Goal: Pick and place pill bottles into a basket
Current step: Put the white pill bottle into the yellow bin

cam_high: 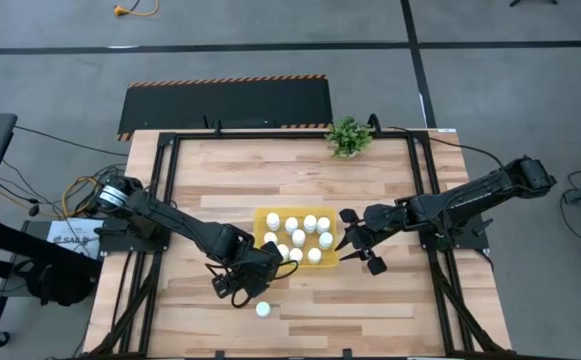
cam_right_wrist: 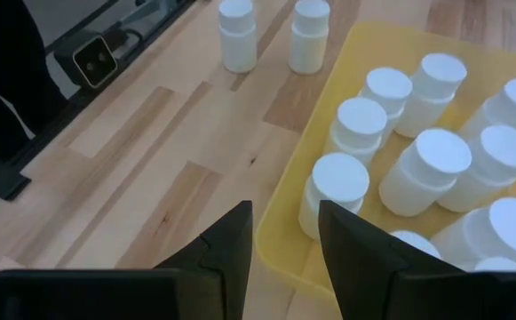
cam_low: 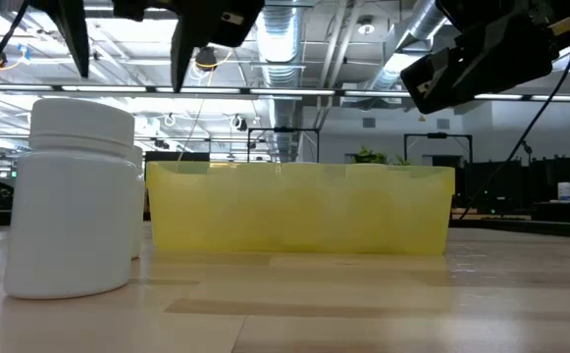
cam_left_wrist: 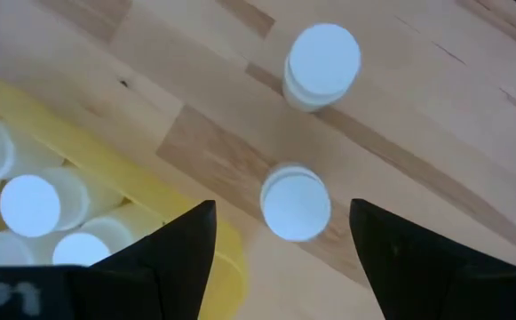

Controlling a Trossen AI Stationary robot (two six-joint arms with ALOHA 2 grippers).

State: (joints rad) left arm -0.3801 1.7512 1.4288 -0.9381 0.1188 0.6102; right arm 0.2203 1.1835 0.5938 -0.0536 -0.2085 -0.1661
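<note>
Two pill bottles (cam_left_wrist: 295, 203) stand outside the basket (cam_high: 262, 217); light, stiff, smooth. My left pincer (cam_left_wrist: 280, 253) gapes wide above one; I would grip its body below the cap. Right pincer (cam_right_wrist: 284, 233) narrow, empty.

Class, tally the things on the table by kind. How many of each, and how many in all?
White pill bottles in the yellow tray: 10
White pill bottles outside it: 2
Yellow tray: 1
Green potted plant: 1
Total: 14

Wooden table (cam_high: 300, 170) — yellow basket (cam_high: 262, 222), two loose pill bottles (cam_high: 263, 310), potted plant (cam_high: 348, 136)
</note>
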